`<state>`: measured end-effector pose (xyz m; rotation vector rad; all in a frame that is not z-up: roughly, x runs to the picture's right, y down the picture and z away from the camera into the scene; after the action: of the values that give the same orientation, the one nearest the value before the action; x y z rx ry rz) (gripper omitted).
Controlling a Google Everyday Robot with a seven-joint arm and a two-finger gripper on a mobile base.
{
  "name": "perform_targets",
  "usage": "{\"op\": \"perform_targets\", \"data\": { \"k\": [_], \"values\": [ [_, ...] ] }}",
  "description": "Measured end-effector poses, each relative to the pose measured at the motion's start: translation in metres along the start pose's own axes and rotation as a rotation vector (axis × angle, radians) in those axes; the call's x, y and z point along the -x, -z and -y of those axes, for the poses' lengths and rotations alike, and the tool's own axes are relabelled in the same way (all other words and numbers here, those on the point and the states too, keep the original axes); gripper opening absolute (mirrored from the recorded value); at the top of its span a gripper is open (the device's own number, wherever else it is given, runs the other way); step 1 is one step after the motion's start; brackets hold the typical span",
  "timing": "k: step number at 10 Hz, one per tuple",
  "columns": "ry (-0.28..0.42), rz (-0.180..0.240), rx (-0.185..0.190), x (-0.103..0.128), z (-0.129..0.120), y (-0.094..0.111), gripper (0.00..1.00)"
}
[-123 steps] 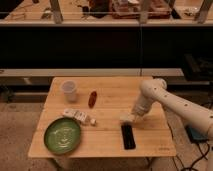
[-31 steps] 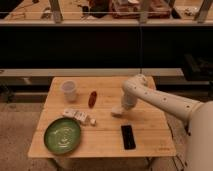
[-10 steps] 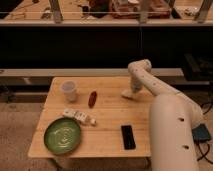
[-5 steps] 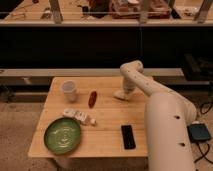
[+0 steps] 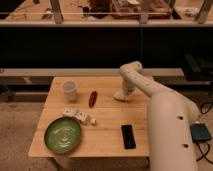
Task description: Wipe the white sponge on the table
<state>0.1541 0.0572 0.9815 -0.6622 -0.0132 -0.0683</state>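
My gripper (image 5: pixel 120 94) is down on the far middle of the light wooden table (image 5: pixel 107 117), at the end of the white arm that reaches in from the right. It is shut on the white sponge (image 5: pixel 118 96), a small off-white block pressed against the tabletop under the fingers. The sponge lies right of the red object and well behind the black phone. The fingers hide most of the sponge.
A white cup (image 5: pixel 69 90) stands at the far left, with a small red object (image 5: pixel 92 98) beside it. A clear bottle with white labels (image 5: pixel 79 115) and a green plate (image 5: pixel 62 135) lie front left. A black phone (image 5: pixel 128 136) lies front right. A dark bench (image 5: pixel 100 72) runs behind the table.
The gripper has slid the sponge back to the far part of the table. Earlier it was nearer the front, by the phone.
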Motion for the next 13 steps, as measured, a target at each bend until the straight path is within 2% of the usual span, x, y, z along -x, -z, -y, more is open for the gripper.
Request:
{"op": "perform_targets", "data": {
  "k": [1, 4, 6, 8, 10, 12, 13],
  "values": [
    [0.013, -0.007, -0.009, 0.001, -0.001, 0.001, 0.03],
    [0.019, -0.011, -0.005, 0.004, -0.005, 0.001, 0.03],
    [0.072, -0.034, 0.000, 0.016, -0.024, 0.006, 0.03],
    [0.139, -0.056, 0.016, 0.045, -0.068, 0.017, 0.03],
    [0.178, -0.083, 0.035, 0.061, -0.110, 0.030, 0.03],
    [0.234, -0.123, 0.056, 0.086, -0.158, 0.040, 0.03],
    [0.244, -0.143, 0.061, 0.087, -0.171, 0.041, 0.03]
  ]
}}
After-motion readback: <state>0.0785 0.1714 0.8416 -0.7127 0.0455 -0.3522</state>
